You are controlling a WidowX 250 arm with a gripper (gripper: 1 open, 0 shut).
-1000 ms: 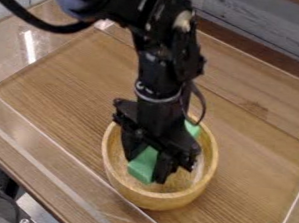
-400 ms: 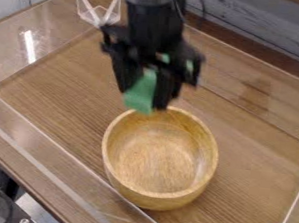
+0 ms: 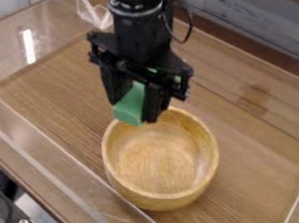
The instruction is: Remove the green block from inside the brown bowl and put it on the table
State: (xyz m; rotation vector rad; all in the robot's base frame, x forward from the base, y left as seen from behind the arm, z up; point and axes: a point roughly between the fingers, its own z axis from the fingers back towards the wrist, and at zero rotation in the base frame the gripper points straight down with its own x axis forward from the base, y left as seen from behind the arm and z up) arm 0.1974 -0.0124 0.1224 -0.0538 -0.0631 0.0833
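Note:
My gripper (image 3: 131, 104) hangs pointing down over the far-left rim of the brown bowl (image 3: 159, 162), shut on the green block (image 3: 130, 106). The block is held at a slant between the two black fingers, clear of the bowl. The wooden bowl's inside shows bare grain with nothing in it. The bowl rests on the table (image 3: 61, 84), a wood-grain top.
Low clear acrylic walls (image 3: 30, 126) edge the tabletop on the left, front and right. Bare wood lies to the left of the bowl and to its far right (image 3: 254, 99). Cables hang behind the arm at the top.
The gripper lifted the green block out of the bowl and rose well above it. In the last half second it shifted slightly left and toward the camera.

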